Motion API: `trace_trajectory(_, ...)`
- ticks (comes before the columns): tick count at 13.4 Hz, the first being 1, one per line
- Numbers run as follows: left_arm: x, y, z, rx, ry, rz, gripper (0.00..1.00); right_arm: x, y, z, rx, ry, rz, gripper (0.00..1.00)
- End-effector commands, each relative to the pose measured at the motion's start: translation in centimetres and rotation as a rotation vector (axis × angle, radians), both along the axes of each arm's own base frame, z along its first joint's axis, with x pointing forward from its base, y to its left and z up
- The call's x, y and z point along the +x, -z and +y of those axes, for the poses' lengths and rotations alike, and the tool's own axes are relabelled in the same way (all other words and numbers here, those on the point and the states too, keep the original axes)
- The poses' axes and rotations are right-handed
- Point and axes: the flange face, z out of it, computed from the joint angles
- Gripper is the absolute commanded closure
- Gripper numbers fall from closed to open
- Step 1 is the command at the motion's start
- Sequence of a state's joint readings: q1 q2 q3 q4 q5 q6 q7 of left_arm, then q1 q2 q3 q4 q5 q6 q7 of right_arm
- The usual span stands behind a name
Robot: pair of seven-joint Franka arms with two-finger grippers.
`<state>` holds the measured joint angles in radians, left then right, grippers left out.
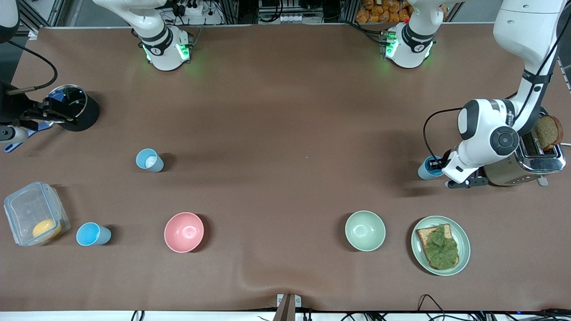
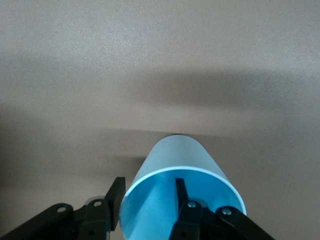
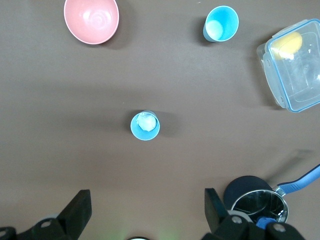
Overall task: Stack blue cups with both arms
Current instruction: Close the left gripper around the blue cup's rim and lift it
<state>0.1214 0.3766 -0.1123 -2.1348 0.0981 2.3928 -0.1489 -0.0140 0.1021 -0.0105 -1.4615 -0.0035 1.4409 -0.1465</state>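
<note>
Three blue cups on tabletop. Left claw (image 2: 147, 200) straddles the rim of one cup (image 1: 427, 169) beside the toaster (image 1: 526, 160), one finger in, one out, not yet clamped: grasp step. Right claw (image 3: 145, 210) wide apart, waiting high up near the pot. Next, probably: pinch firmly, lift w/o tipping.

Layout relative to toaster (image 1: 531, 162) | cup (image 1: 427, 169) stood just beside it, toward right arm's end | plate (image 1: 461, 236) lay nearer the front camera, sandwich (image 1: 439, 246) on it | two more cups (image 1: 150, 160) (image 1: 92, 234) stood well apart, toward right arm's end
</note>
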Motion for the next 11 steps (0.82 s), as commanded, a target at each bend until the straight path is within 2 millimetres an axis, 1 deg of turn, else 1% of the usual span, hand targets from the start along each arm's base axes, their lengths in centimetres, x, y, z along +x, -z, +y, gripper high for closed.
trace_trajectory(1,0.26,-0.69,0.12,0.013,0.010,-0.022,0.75,-0.39,-0.09,-0.23,-0.021,-0.002,0.007,0.00)
trace_trajectory(3,0.36,-0.79,0.12,0.010,0.005,-0.023,0.98,-0.43,-0.18,-0.30,-0.020,0.001,0.005,0.00)
trace_trajectory(4,0.36,-0.79,0.12,0.010,0.005,-0.023,1.00,-0.45,-0.17,-0.32,-0.021,0.001,0.007,0.00)
trace_trajectory(6,0.58,-1.02,0.22,0.009,0.006,-0.029,1.00,-0.44,-0.17,0.13,-0.019,-0.007,0.007,0.00)
trace_trajectory(9,0.69,-1.14,0.23,0.009,0.009,-0.032,1.00,-0.44,-0.17,0.05,-0.019,-0.007,0.007,0.00)
trace_trajectory(10,0.70,-1.14,0.15,0.008,0.011,-0.032,1.00,-0.40,-0.08,0.05,-0.019,-0.007,0.008,0.00)
trace_trajectory(11,0.69,-1.14,0.23,0.008,0.011,-0.032,1.00,-0.38,0.41,-0.05,-0.019,-0.007,0.017,0.00)
